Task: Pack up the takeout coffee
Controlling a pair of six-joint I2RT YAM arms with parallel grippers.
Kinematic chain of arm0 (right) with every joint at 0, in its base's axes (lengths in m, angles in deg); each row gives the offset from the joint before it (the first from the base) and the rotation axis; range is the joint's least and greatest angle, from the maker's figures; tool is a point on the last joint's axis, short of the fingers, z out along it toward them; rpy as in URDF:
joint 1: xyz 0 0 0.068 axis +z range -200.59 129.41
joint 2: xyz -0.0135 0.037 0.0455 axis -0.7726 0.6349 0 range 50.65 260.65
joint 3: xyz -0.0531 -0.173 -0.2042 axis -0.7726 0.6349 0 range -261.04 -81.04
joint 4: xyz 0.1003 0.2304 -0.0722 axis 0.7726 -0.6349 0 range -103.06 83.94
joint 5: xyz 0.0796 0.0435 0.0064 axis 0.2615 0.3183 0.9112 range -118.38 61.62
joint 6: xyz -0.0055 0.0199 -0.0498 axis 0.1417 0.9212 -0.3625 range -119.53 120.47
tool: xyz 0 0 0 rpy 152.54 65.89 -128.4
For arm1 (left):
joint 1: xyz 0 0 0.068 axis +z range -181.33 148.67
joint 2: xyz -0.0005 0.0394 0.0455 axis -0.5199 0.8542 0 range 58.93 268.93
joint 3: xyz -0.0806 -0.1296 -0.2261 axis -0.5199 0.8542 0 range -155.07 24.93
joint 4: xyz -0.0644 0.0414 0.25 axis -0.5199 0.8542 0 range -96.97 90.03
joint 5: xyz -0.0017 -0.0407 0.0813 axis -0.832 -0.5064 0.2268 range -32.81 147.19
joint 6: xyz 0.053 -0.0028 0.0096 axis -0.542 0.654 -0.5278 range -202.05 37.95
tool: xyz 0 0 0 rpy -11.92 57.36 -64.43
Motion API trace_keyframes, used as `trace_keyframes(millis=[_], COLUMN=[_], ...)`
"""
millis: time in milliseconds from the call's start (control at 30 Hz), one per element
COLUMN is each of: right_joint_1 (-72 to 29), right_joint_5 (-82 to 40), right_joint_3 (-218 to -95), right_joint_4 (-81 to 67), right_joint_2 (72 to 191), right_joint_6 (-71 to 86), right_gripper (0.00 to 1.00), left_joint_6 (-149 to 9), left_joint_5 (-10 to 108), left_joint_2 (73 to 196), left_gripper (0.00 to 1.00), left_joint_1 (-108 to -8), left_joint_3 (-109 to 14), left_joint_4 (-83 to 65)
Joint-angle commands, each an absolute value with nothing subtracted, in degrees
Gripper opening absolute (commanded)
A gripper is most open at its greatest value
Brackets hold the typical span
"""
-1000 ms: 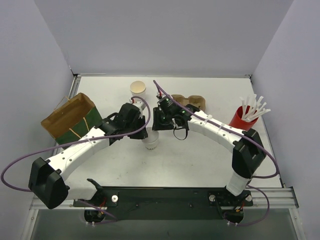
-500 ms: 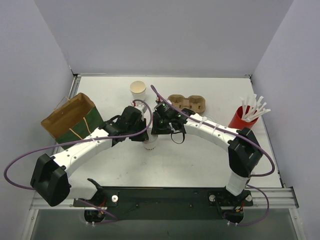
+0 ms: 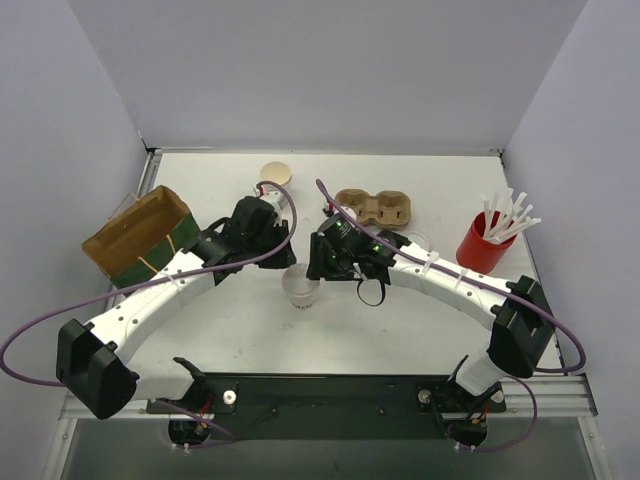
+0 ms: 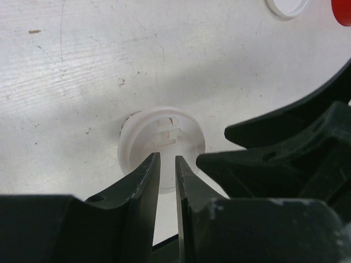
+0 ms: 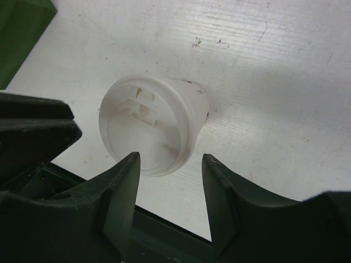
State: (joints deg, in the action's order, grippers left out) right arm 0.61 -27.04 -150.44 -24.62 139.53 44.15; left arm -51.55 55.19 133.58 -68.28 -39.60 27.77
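White table (image 3: pixel 420 320) holds the lidded takeout coffee (image 3: pixel 300 288), freshly let go. Left jaws narrow, right jaws wider, both empty; bagging remains.

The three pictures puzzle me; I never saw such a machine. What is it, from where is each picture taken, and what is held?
This is a robot: a left arm and a right arm bolted to the near edge of a table. The large picture looks down from above. The other two come from wrist cameras: one shows the left gripper, jaws slightly apart, the other the right gripper, jaws wide. On the table stand a lidded white cup, an open paper cup, a cardboard cup carrier and a red cup of straws; a paper bag is at the left. Nothing is held.
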Motion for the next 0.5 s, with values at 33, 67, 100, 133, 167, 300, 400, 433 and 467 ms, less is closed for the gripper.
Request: trace_keyframes(millis=[33,67,100,133,167,300,400,433,467], right_joint_1=[0.2,0.1,-0.2,-0.5,-0.9,-1.5,-1.5,-1.5,-1.5], right_joint_5=[-31.3,-30.1,-29.4,-28.8,-25.9,-22.0,-20.9,-21.0,-21.3], right_joint_3=[-153.5,-154.3,-155.2,-156.4,-157.1,-159.2,-160.7,-161.0,-161.5], right_joint_4=[-25.6,-25.0,-24.7,-24.4,-24.0,-23.2,-23.0,-23.5,-23.8], right_joint_2=[138.3,139.2,139.9,140.6,141.9,144.3,146.2,146.7,147.6], right_joint_6=[36.6,35.0,31.9,30.5,29.4,24.3,21.9,21.7,21.3], right_gripper=[0.43,0.41,0.4,0.4,0.4,0.39,0.38,0.38,0.38], left_joint_6=[-49.1,-48.7,-47.8,-47.4,-47.1,-45.3,-44.9,-44.9,-44.8], left_joint_5=[53.9,54.1,54.3,54.3,54.5,54.9,54.4,54.5,54.7], left_joint_2=[127.1,126.6,126.1,125.4,125.1,124.0,124.8,125.2,125.5], left_gripper=[0.27,0.27,0.27,0.27,0.27,0.27,0.27,0.26,0.26], left_joint_1=[-68.8,-68.9,-69.0,-69.5,-69.8,-70.7,-71.4,-71.6,-71.8], left_joint_3=[-37.0,-36.3,-34.8,-34.3,-33.6,-30.9,-30.5,-30.4,-30.4], left_joint_4=[29.4,29.5,29.5,29.5,29.6,28.6,27.7,27.5,27.4])
